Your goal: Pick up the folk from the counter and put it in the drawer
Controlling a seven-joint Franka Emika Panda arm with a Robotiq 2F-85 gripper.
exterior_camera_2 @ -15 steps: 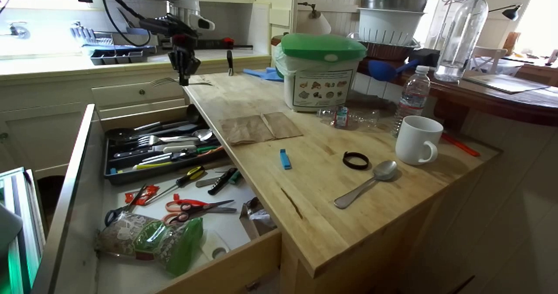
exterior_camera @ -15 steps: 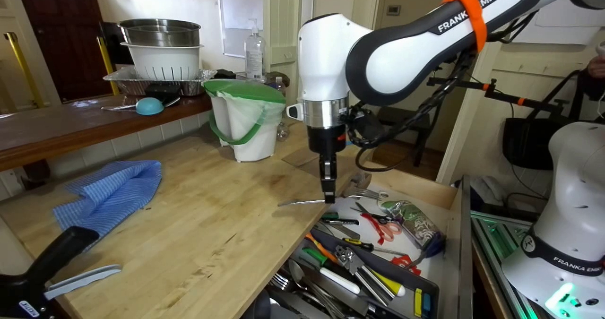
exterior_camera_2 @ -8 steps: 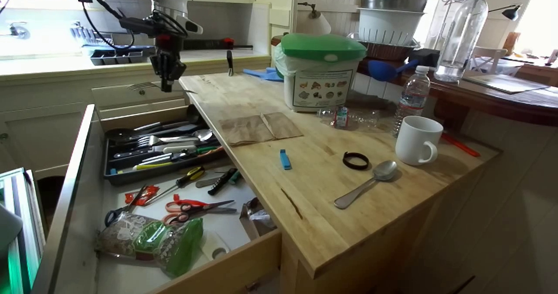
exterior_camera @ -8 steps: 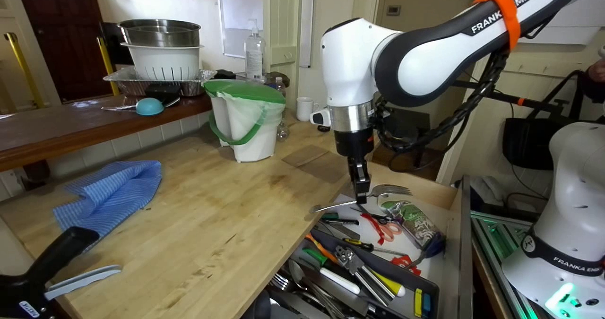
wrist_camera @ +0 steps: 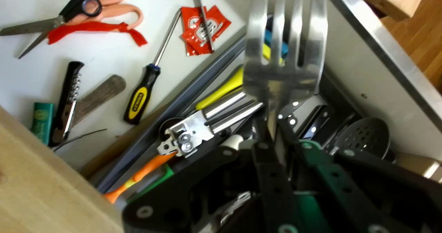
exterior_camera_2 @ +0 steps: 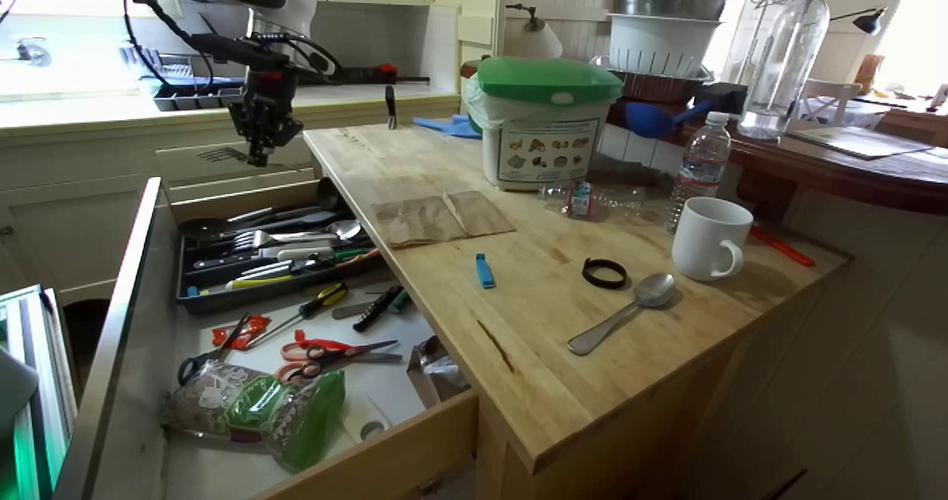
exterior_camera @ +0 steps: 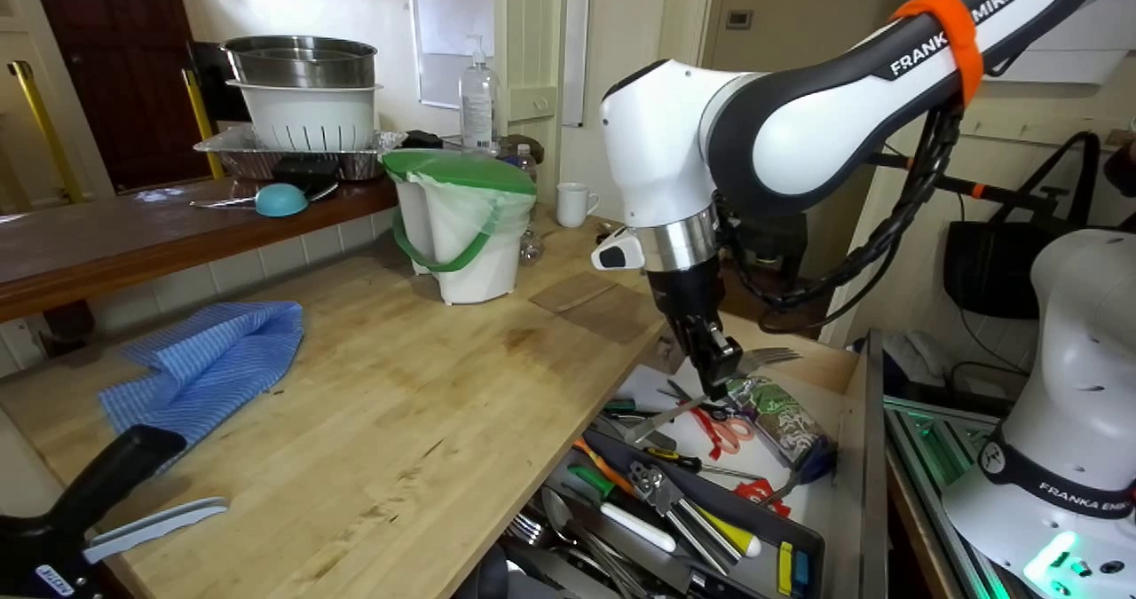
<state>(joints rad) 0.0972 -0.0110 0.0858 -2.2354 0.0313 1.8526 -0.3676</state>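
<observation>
Wrist view: the black two-fingered claw (wrist_camera: 272, 127), nearly closed, pinches the silver-grey metal fork (wrist_camera: 282, 79) by its handle beyond the edge of the light-tan wooden counter (wrist_camera: 38, 195), presumably for lowering into the wide white-bottomed drawer (wrist_camera: 380, 70) below.

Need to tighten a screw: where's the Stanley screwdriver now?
In the wrist view, left of centre, the Stanley screwdriver lies in the drawer, between the corkscrew and the can opener, its tip beside the red sachets.
</observation>
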